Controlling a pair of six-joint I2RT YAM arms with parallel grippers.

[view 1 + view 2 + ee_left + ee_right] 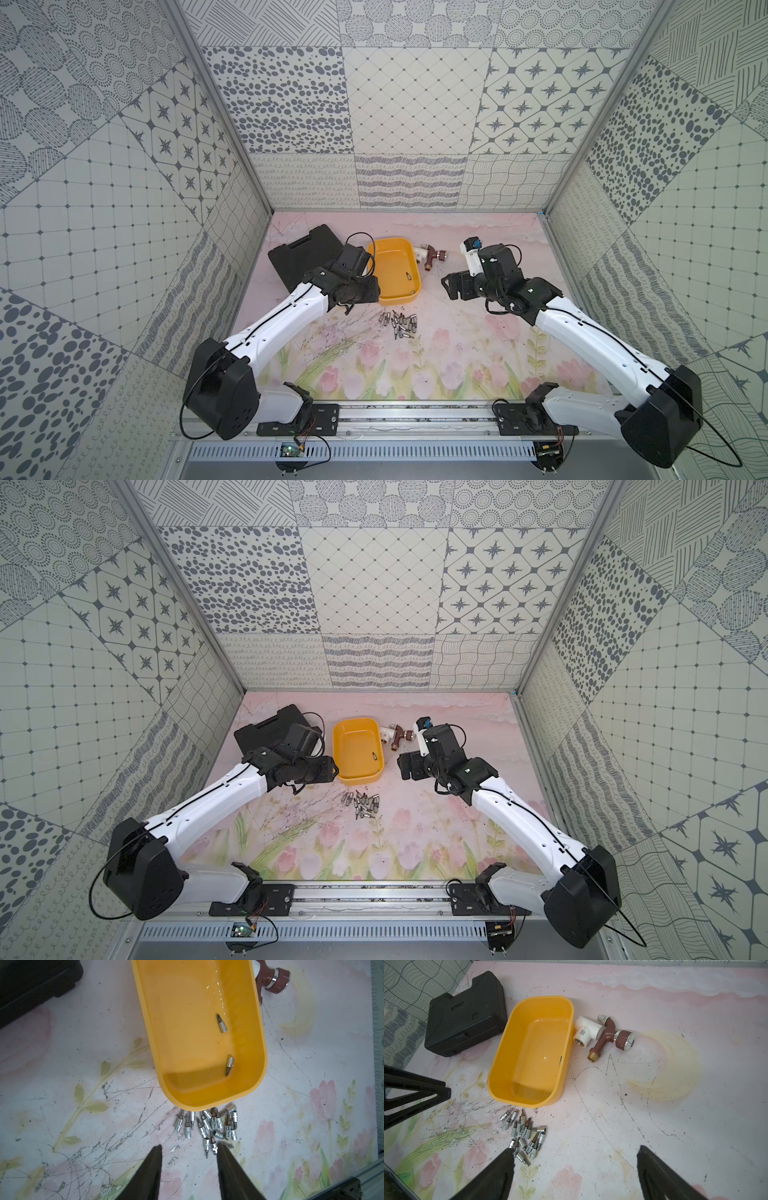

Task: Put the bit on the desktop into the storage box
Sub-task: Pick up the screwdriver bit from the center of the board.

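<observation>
Two bits [222, 1026] lie in the storage box [149, 1022], just past the left gripper [188, 1147], whose jaws stand apart with nothing between them. Lots more sit in a pile [207, 1126] on the desktop [83, 1064], right at its tips. The right gripper [575, 1153], wide open and empty, hangs to the right of the box.

Both top views look steeply down from high on the robot's side over the whole desktop [465, 291]. The wrist cameras sit low and close; both show the storage box [187, 1032] and bit pile [527, 1132].
</observation>
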